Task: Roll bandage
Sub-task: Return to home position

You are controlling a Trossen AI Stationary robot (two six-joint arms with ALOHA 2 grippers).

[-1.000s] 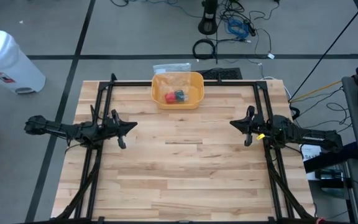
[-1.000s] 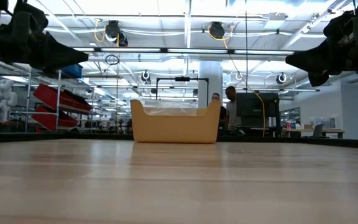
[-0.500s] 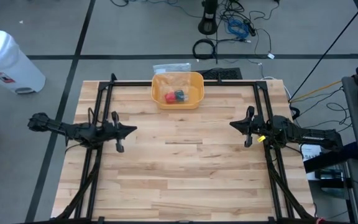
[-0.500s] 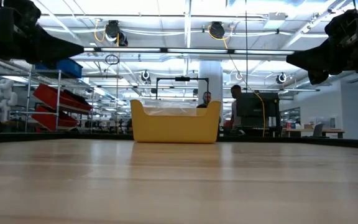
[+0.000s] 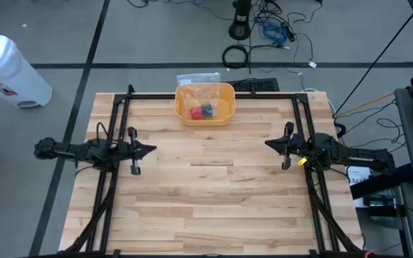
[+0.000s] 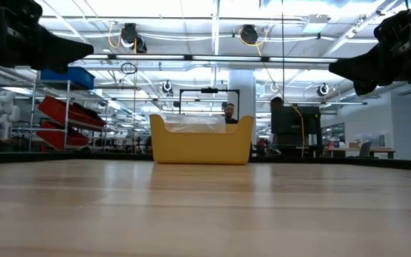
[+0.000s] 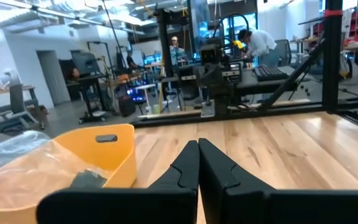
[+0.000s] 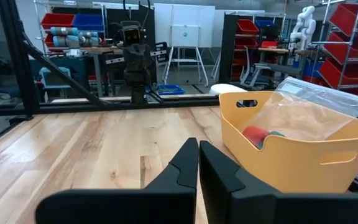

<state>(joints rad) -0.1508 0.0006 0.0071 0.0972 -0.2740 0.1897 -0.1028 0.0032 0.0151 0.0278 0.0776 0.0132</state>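
A yellow bin (image 5: 180,107) stands at the middle of the table's far edge. In it lie a red thing (image 5: 196,111), a dark thing (image 5: 208,110) and a clear plastic bag (image 8: 316,106). Whether one of them is the bandage, I cannot tell. My left gripper (image 5: 153,150) hovers shut above the table's left side, pointing level toward the centre, with nothing in it. My right gripper (image 5: 267,143) hovers shut above the right side, pointing level toward the centre, also with nothing in it. Both are far from the bin.
Black frame rails (image 5: 214,95) run along the table's far edge and down both sides under the arms. Bare wooden tabletop (image 5: 214,193) lies between the grippers and toward the near edge. People (image 6: 228,112) move in the room beyond the table.
My left gripper has rolled about its own long line and tipped from slightly downward to level. It has stayed shut and in the same place over the table's left side.
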